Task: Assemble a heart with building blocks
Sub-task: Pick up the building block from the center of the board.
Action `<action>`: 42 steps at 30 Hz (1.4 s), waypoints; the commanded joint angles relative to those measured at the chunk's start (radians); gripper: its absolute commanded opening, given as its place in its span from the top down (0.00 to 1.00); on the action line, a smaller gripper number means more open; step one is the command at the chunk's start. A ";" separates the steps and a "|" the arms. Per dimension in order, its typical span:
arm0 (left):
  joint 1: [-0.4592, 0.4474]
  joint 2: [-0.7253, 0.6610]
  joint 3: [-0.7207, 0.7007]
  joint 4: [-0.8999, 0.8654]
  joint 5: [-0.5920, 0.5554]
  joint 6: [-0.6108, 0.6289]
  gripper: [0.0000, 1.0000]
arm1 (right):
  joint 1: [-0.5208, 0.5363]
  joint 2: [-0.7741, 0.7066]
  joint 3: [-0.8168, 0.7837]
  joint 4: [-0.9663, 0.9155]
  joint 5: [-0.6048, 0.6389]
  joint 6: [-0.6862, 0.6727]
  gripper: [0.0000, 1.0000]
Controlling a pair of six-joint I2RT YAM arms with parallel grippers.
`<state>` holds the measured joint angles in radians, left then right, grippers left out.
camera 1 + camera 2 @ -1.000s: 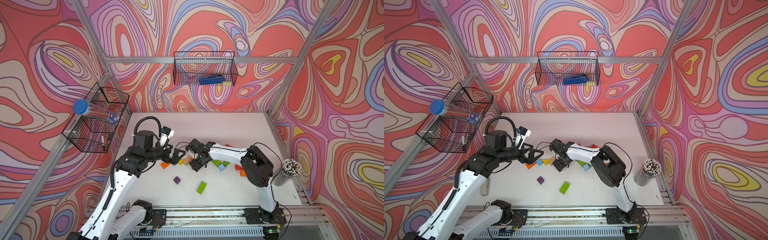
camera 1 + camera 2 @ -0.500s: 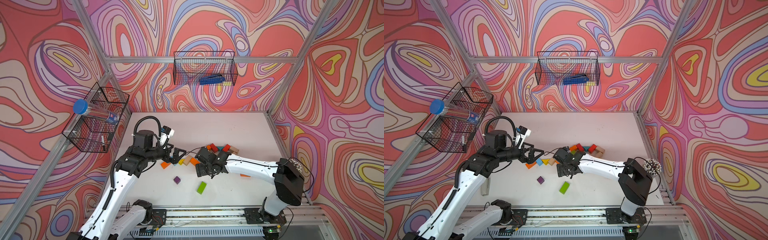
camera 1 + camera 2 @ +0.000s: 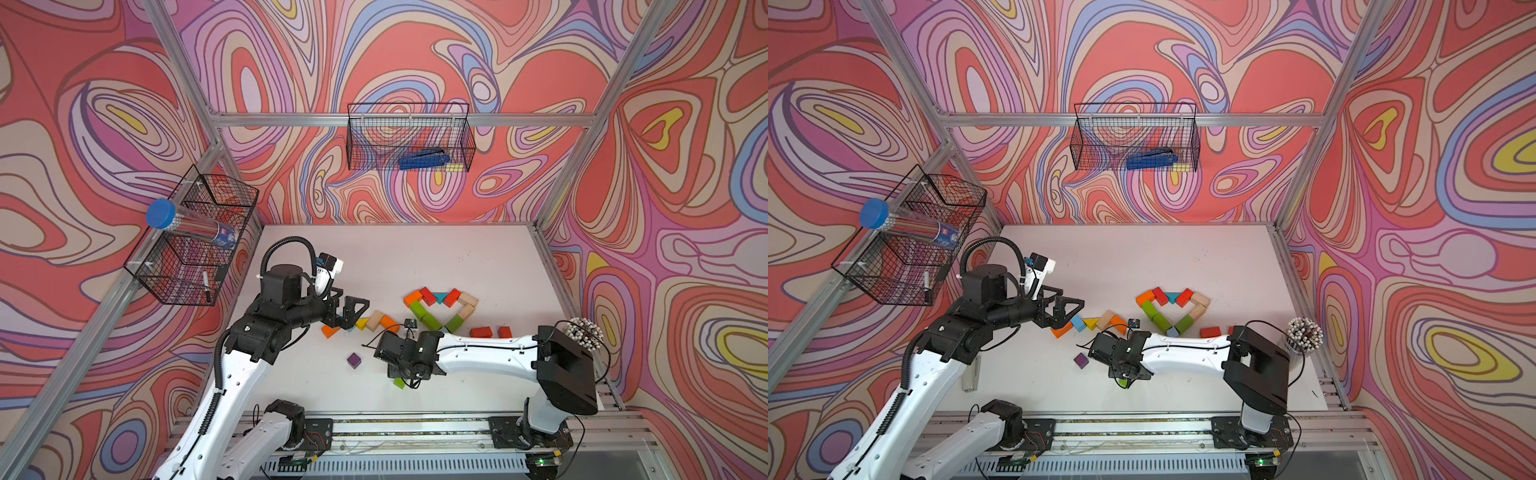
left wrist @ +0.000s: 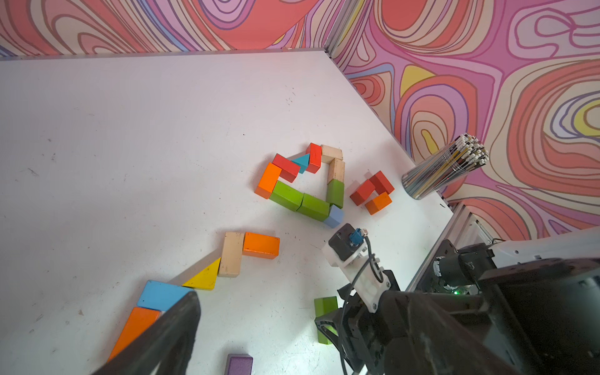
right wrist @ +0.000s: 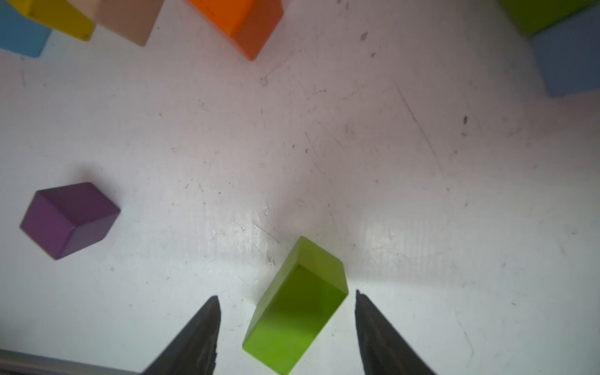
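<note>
My left arm [image 3: 232,395] and right arm [image 3: 482,353] share one look: smooth white shells dotted with small dark screw holes, joined by blocky black joint housings. A ribbed black cable hose [image 3: 289,240] arches over the left one. My left end effector [image 3: 358,311] and right end effector [image 5: 285,293] have dark, tapering fingers. A white-mounted black wrist camera [image 4: 349,242] carries a blue plug.

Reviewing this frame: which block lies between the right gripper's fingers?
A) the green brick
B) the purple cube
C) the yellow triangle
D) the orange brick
A: in the right wrist view the green brick lies between the fingers of the right gripper, which stand apart from its sides and have not yet closed on it.
</note>
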<state>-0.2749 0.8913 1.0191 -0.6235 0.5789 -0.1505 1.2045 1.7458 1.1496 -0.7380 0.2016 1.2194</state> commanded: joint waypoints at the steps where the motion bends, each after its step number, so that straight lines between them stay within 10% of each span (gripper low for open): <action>1: 0.002 -0.016 -0.009 0.022 -0.008 0.000 0.00 | 0.013 0.049 -0.007 0.017 0.012 0.060 0.40; 12: 0.003 -0.015 -0.010 0.023 -0.008 -0.001 0.00 | 0.021 0.101 0.031 0.068 0.001 -0.059 0.66; 26: 0.004 -0.009 -0.011 0.023 -0.001 -0.001 0.00 | 0.116 0.103 0.066 -0.066 0.071 -0.084 0.51; 42: 0.003 -0.011 -0.013 0.022 0.005 -0.006 0.00 | 0.137 0.075 0.040 -0.022 0.106 -0.155 0.75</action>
<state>-0.2749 0.8810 1.0134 -0.6231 0.5751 -0.1543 1.3411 1.8332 1.1984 -0.7715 0.2749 1.1114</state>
